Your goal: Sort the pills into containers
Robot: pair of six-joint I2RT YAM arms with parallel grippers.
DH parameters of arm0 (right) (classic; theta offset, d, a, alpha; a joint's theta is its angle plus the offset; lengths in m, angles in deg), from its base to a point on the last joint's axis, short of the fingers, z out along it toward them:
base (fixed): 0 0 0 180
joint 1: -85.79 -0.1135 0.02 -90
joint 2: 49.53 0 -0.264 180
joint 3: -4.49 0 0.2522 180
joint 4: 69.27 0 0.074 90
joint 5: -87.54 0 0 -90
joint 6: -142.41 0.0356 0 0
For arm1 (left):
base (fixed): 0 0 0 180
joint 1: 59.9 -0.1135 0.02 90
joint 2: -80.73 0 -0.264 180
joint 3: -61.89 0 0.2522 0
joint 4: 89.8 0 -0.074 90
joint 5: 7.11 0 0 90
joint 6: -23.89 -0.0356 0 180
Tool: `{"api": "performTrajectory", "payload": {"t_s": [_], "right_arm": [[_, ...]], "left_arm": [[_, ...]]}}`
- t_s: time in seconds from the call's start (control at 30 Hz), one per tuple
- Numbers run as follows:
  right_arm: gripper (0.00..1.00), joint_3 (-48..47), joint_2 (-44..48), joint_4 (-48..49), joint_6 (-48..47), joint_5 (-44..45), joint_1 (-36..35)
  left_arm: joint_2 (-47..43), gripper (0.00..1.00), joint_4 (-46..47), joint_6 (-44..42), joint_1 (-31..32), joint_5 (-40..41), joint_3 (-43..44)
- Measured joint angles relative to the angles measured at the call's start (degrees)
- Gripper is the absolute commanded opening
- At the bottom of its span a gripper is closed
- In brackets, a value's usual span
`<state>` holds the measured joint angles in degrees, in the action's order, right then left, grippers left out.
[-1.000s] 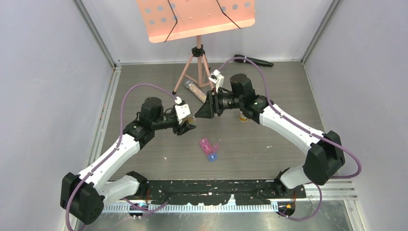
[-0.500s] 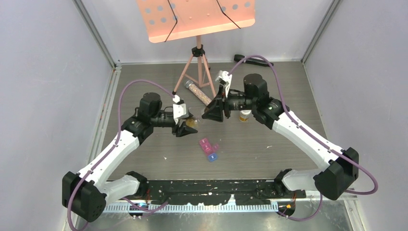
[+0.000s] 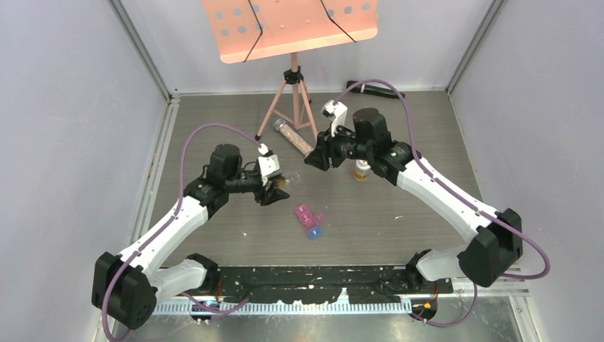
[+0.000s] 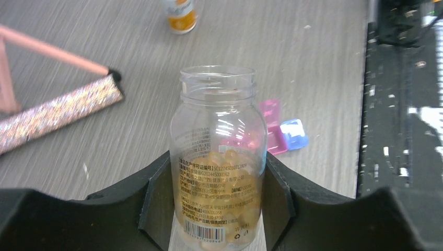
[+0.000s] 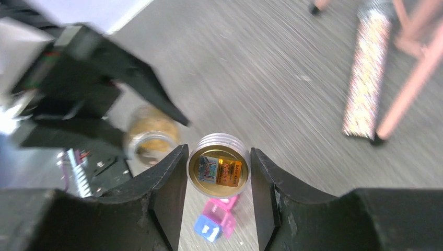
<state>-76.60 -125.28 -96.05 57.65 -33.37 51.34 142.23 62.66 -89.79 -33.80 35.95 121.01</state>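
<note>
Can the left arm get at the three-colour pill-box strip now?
Likely yes: the pink, purple and blue pill-box strip lies on the table near the left claw, nothing between. But that claw grips the clear open pill bottle, so it cannot grasp.

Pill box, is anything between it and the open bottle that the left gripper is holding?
Nothing visible. Only bare table lies between the bottle in the left gripper and the pill box. The lid is off, held in the right gripper.
</note>
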Motion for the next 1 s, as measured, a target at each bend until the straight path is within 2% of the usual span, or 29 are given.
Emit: {"api": "performTrajectory", "payload": {"t_s": [0.23, 0.43, 0.63, 0.7, 0.8, 0.93, 1.0], "right_arm": [[0.31, 0.59, -9.22, -7.72, 7.17, 19.85, 0.09], [0.34, 5.05, -14.43, -10.51, 10.36, 28.00, -1.31], [0.35, 5.55, -19.61, -11.15, 10.43, 32.87, -4.79], [0.38, 5.55, -21.46, -11.15, 10.58, 33.99, -5.42], [0.52, 5.55, -23.63, -11.28, 10.84, 35.91, -5.49], [0.63, 5.55, -24.81, -10.82, 10.80, 37.51, -5.38], [0.75, 5.53, -24.92, -10.47, 10.86, 37.94, -5.29]], "left_arm": [[-4.44, 0.00, 6.56, 4.96, 0.00, 10.40, -6.43], [-8.72, 0.00, 11.02, 7.08, 0.02, 13.55, -7.89], [-8.98, 0.00, 12.28, 8.00, 0.02, 14.36, -7.98], [-8.98, 0.00, 12.28, 8.11, 0.02, 14.34, -7.98], [-8.98, 0.00, 12.28, 8.22, 0.02, 14.27, -7.98], [-8.74, 0.00, 12.31, 8.41, 0.07, 13.90, -7.98], [-8.46, 0.00, 12.28, 8.66, 0.13, 13.77, -7.98]]}}
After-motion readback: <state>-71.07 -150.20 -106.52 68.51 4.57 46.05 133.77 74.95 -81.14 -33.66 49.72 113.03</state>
